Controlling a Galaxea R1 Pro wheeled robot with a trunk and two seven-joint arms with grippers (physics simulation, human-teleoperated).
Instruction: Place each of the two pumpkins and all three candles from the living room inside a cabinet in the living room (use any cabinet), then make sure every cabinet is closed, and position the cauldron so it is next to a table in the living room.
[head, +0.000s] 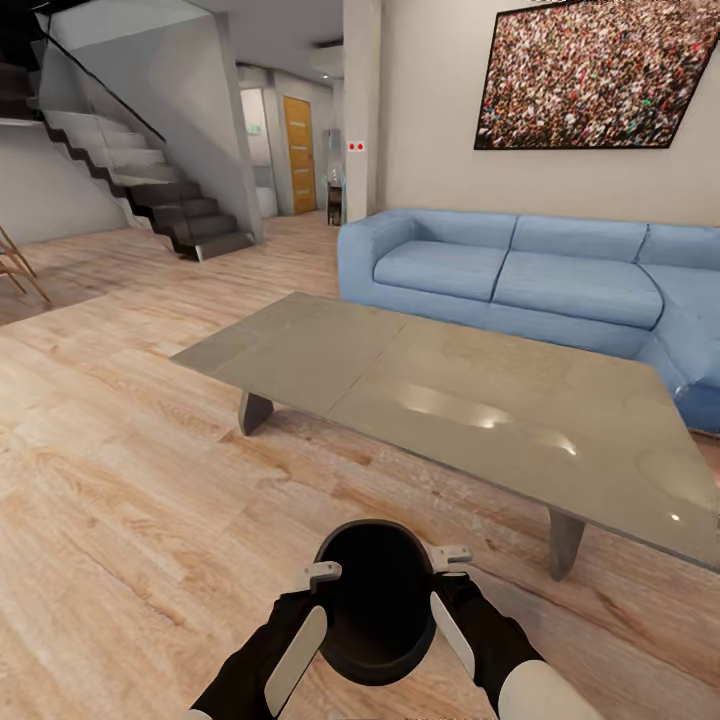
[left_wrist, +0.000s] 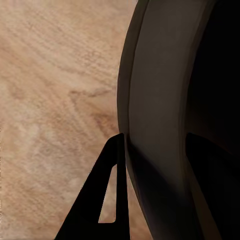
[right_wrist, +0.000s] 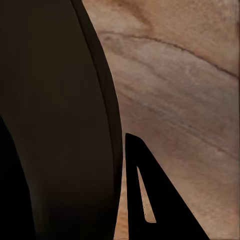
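1. While both arms reached forward low in the head view, the cauldron (head: 376, 602) sat between them, just in front of the robot, over the wood floor (head: 120, 480) and short of the near edge of the grey coffee table (head: 450, 390).
2. Left gripper (head: 322, 574) straddled the left rim, one finger outside the wall, the other dark shape inside the bowl in the left wrist view; looked clamped on the rim (left_wrist: 131, 100).
3. Right gripper (head: 450, 556) did the same on the right rim; outer finger (right_wrist: 145, 190) lay against the outside wall.
4. Cannot tell whether the pot rested on the floor or was lifted.
5. Handling guess: rigid, thick-walled, probably heavy, smooth dark surface, so it could slip. Opposite rim grips with both arms seem the sensible hold; keep it level.
6. Contents: the bowl looked black and empty, though the bottom was too dark to be sure.
7. The table top carried only highlights. Blue sofa (head: 520, 270) stood behind it, stairs (head: 170, 200) far left.
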